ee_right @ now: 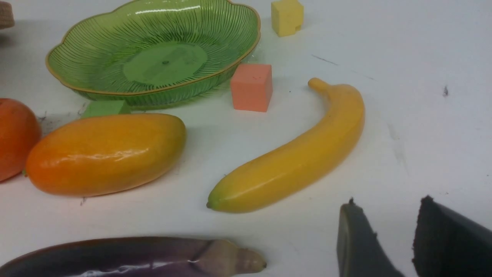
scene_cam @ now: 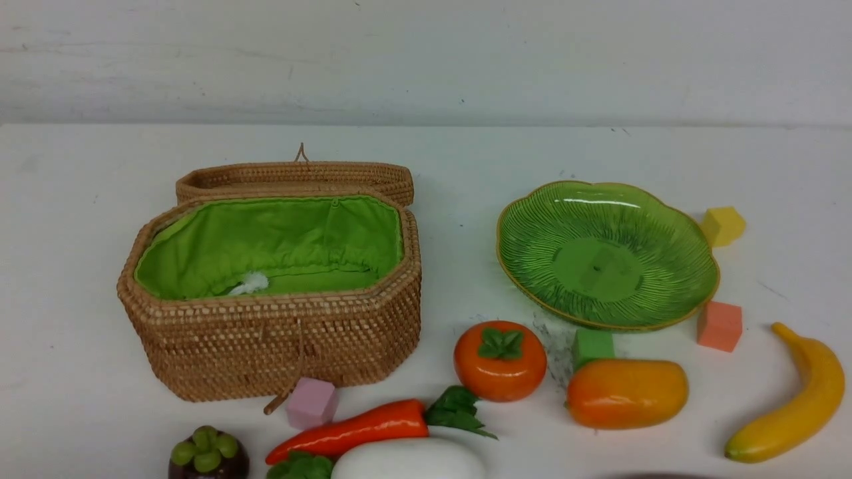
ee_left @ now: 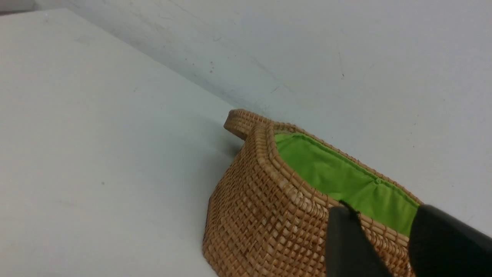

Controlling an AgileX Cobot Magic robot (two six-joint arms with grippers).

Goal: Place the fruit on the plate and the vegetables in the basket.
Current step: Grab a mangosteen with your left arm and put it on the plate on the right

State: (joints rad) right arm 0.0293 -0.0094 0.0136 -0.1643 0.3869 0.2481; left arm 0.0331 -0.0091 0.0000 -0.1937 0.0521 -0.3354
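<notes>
Sorting awaits first pick

Empty, the left gripper (ee_left: 382, 215) and right gripper (ee_right: 388, 207) hang part-open. Basket (scene_cam: 279, 352) sits at ten o'clock, plate (scene_cam: 602, 266) at two. Banana (scene_cam: 795, 399) at four o'clock: best pinched mid-length, across its curve.

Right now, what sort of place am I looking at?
Likely a robot test bench, not a kitchen: a white table against a plain wall, a glossy toy banana, small coloured blocks like the pink cube.
</notes>
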